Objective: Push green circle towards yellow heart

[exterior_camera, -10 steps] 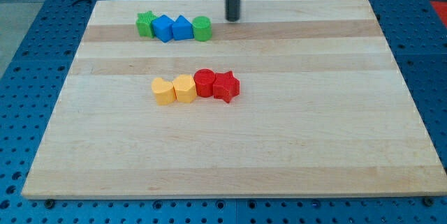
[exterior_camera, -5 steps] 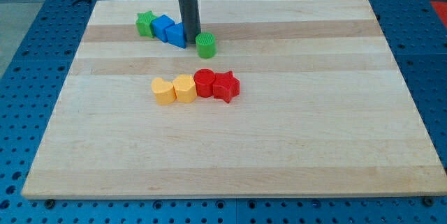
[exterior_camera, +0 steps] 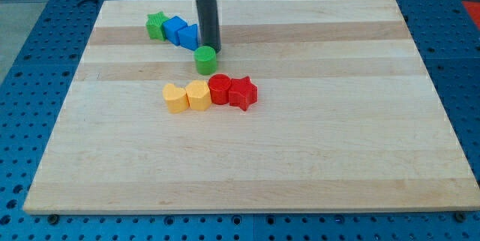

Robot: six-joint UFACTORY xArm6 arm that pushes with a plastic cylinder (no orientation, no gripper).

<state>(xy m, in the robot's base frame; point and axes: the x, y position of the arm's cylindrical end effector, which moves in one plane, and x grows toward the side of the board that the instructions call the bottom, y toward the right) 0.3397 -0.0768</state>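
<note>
In the camera view, your rod ends in a bare tip [exterior_camera: 209, 50]: there are no jaws to open or close and it holds nothing, it only pushes. The tip sits just above the green circle [exterior_camera: 205, 60], at its upper right edge and apparently touching it. The circle stands alone, below a row of a green star [exterior_camera: 156, 25] and two blue blocks [exterior_camera: 181, 31] at the board's top left, and just above a second row: yellow heart [exterior_camera: 175, 97] on the view's left, then a second yellow block [exterior_camera: 199, 94], a red circle [exterior_camera: 220, 88] and a red star [exterior_camera: 242, 92]. The heart lies down and to the left of the circle, with the second yellow block nearly under it. To do this well, keep the tip on the circle's upper right side and drive down-left, so the circle passes left of the second yellow block. A straight downward push would likely jam it into that block or the red circle and scatter the row. A round block tends to slip off a round tip, so stay behind its centre and correct early. Ease off as it nears the heart.
</note>
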